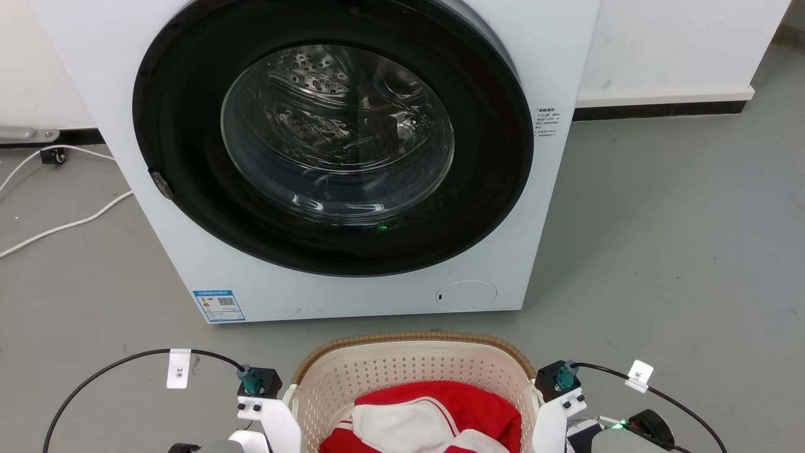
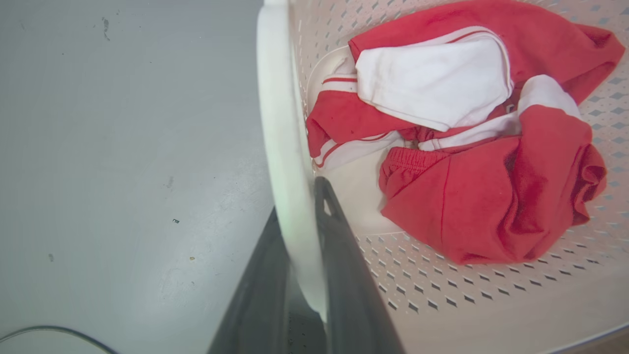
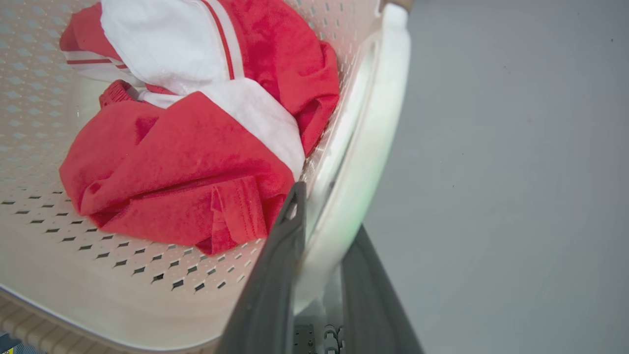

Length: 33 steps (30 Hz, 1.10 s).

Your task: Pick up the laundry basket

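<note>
The laundry basket (image 1: 409,340), cream and perforated with a brown woven rim, sits at the bottom middle of the head view, and a red-and-white garment (image 1: 440,412) lies in it. In the left wrist view my left gripper (image 2: 298,201) straddles the basket's white side handle (image 2: 277,123), one finger outside and one inside the wall, shut on it. My right gripper (image 3: 328,209) clamps the opposite white handle (image 3: 378,123) the same way. Both wrist mounts (image 1: 259,384) (image 1: 560,380) flank the basket in the head view.
A white front-loading washing machine (image 1: 352,157) with its round door closed stands just beyond the basket. White cables (image 1: 63,223) trail over the grey floor at the left. Open floor (image 1: 679,251) stretches to the right, up to the wall's baseboard.
</note>
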Motion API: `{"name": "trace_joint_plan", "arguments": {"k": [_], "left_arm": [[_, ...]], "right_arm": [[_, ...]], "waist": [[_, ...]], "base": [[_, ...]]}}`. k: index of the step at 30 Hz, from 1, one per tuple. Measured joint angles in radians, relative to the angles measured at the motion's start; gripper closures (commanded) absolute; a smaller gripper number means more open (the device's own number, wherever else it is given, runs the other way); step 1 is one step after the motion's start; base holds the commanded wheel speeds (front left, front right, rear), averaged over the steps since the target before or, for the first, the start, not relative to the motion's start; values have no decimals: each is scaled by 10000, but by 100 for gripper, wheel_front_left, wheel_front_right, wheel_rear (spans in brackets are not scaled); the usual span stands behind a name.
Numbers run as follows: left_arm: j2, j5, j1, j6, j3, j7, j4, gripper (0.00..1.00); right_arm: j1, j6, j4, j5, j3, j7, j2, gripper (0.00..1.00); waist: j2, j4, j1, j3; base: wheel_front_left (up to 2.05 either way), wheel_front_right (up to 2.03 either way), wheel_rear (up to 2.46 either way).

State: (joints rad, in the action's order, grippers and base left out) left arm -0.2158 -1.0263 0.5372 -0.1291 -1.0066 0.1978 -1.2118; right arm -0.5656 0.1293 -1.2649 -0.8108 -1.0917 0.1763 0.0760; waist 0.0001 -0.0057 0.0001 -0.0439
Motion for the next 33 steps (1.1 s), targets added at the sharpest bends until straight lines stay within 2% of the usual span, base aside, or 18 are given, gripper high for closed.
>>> {"name": "trace_joint_plan", "arguments": {"k": [33], "left_arm": [[2, -608, 96, 0, -616, -163, -104, 100]], "right_arm": [[-86, 0, -136, -692, -667, -90, 2, 100]], "waist": [[-1, 40, 0, 5]], "base": [[0, 0, 0]]}}
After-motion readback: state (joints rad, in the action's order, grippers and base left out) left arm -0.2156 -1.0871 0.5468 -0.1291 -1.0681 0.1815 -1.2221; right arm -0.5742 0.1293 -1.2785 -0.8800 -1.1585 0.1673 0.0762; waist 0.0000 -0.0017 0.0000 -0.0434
